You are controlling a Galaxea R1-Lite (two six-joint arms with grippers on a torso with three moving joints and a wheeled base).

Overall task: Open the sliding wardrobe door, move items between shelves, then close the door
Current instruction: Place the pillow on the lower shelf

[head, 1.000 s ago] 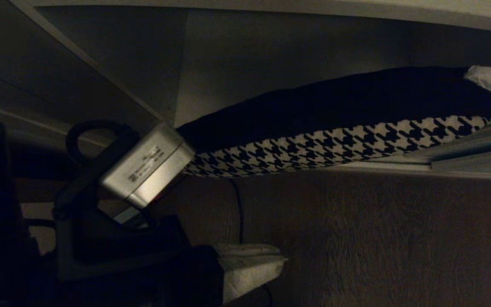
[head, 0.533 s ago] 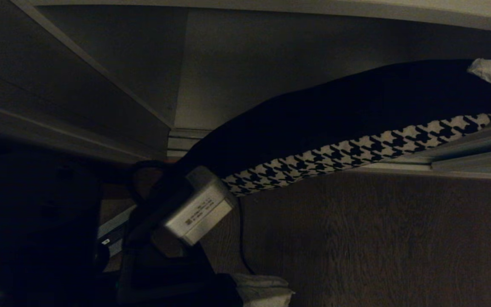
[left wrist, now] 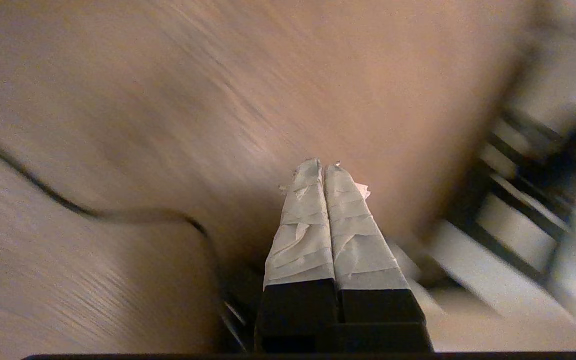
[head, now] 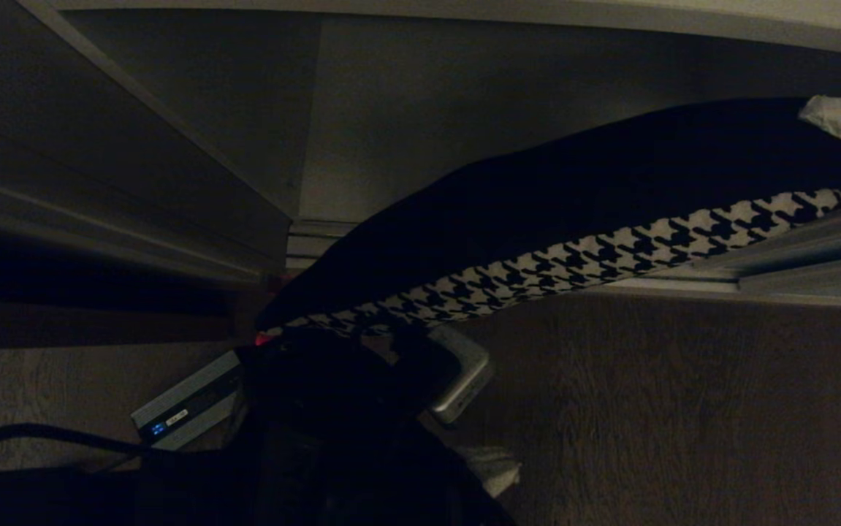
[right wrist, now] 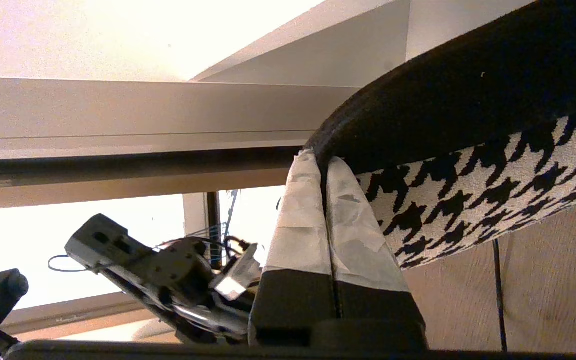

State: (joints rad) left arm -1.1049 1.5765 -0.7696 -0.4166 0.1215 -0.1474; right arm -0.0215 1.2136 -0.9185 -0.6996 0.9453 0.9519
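Cushion (head: 573, 219) hangs tilted at the wardrobe's floor track (head: 793, 267), its corner pinched by the right gripper (right wrist: 324, 162). Left gripper (left wrist: 324, 167) is clenched on nothing above the wooden floor (head: 683, 409).

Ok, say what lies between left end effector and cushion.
Head view: only that arm's silver wrist camera sits between the left end effector and the cushion.

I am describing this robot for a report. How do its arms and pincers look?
Both pincers, left and right, have black finger bases with tips wrapped in wrinkled whitish tape. The left arm is dark, with a silver labelled box; a thin black cable runs nearby.
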